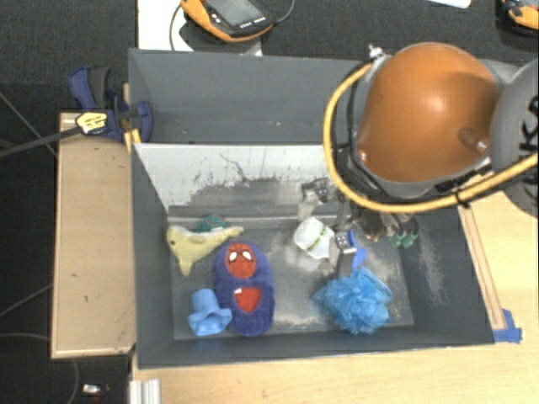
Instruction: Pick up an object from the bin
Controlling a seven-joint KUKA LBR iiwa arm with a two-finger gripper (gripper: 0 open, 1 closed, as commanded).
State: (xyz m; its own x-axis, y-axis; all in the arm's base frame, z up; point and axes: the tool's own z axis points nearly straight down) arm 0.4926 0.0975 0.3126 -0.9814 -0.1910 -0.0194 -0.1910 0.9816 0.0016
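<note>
my gripper (339, 255) hangs low in the bin, a white toy (313, 238) just beside it and a blue sponge (354, 301) just below. i cannot tell its opening. closing may nudge the toy away.

- small white crumpled thing (312, 237), green marks, mid-floor of bin (253, 99), just left of the tool (342, 249)
- fluffy blue mesh puff (355, 301), front right, near the white thing but apart
- purple plush (244, 289) with red spider-mask face, lying front left
- pale yellow soft toy (195, 244) just behind the plush
- light blue piece (206, 312) touching the plush's left
</note>
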